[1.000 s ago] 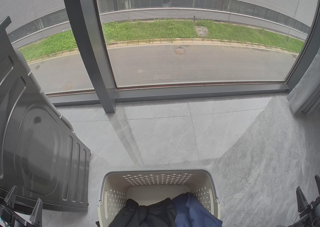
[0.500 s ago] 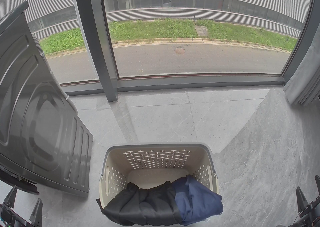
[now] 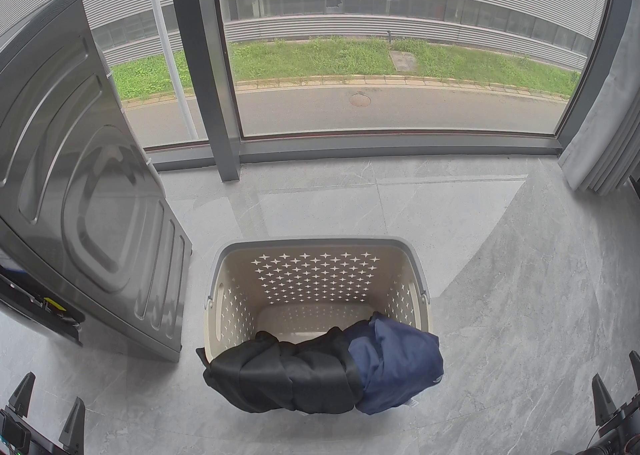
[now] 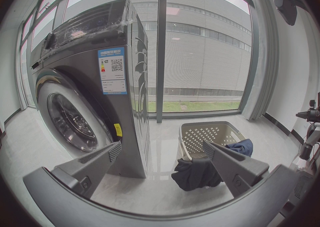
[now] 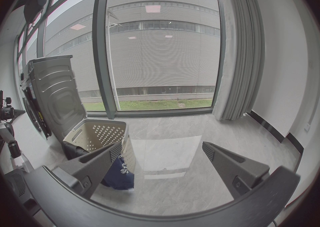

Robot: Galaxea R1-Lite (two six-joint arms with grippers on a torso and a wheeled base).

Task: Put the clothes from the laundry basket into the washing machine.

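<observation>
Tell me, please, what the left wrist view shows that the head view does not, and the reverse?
Left wrist view: the front of the washing machine, with its round door and a label above it.
Head view: the road outside the window, and a look down onto the bare bottom of the laundry basket.
Both: the basket on the floor beside the machine, a black garment and a blue garment draped over the rim nearest the robot, and the open left gripper.
</observation>
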